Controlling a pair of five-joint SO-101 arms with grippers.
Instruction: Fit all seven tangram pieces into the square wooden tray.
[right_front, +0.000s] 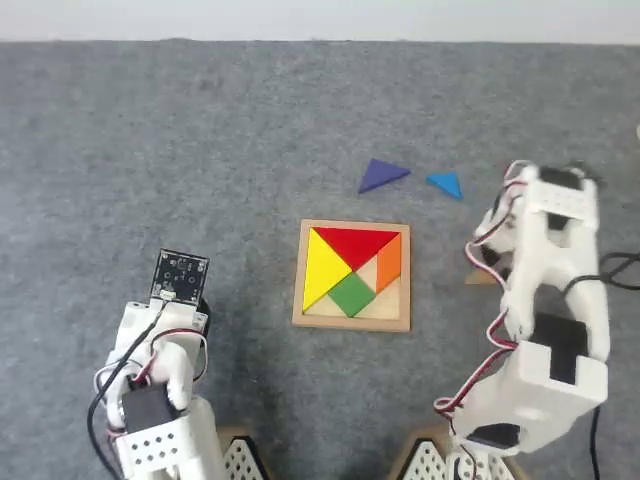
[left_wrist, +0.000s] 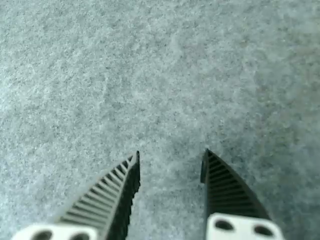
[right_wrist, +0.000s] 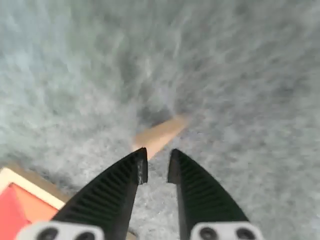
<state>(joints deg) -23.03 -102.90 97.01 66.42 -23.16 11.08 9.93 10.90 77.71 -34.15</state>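
Four pieces lie in the square wooden tray. We see the red triangle with its long edge on the far rim and its apex toward the middle, the yellow triangle likewise off the left rim, the green square on its corner, and the orange piece lengthwise along the right rim. Beyond the tray, the purple triangle points at the blue triangle. The right gripper, slightly parted and empty, hangs just short of the tan piece, whose long axis runs away from its tips. The left gripper gapes over grey carpet.
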